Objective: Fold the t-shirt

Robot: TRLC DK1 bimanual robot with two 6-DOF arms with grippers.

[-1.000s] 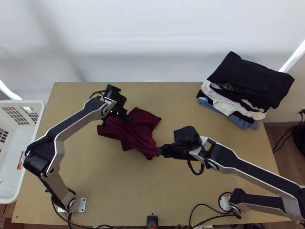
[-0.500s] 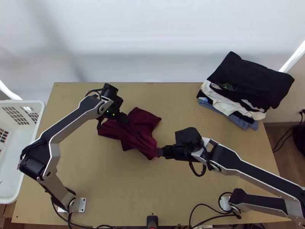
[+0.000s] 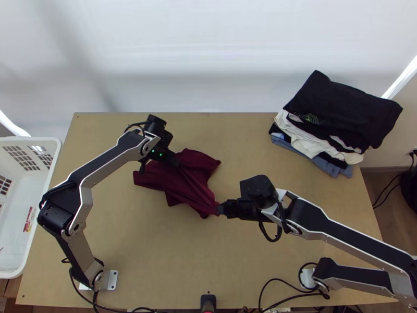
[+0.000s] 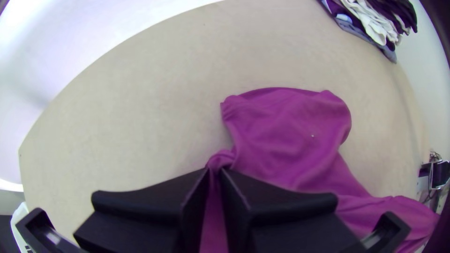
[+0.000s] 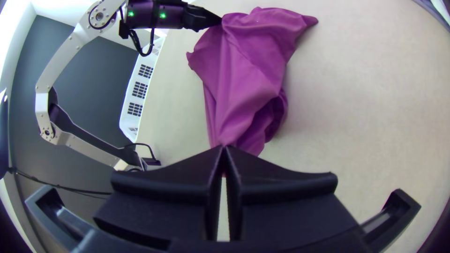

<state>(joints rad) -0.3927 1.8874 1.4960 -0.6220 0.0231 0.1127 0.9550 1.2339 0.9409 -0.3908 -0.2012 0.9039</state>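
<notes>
Maroon and bunched, the t-shirt lies mid-table, the left gripper clamped on a pinched ridge of it, the right gripper closed on a drawn-out end. Both holds look made; spreading it flat and all the neat folding appear to remain.

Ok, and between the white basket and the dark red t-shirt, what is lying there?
In the top view, bare wooden table lies between the white basket and the dark red t-shirt, with the left arm above it.
</notes>
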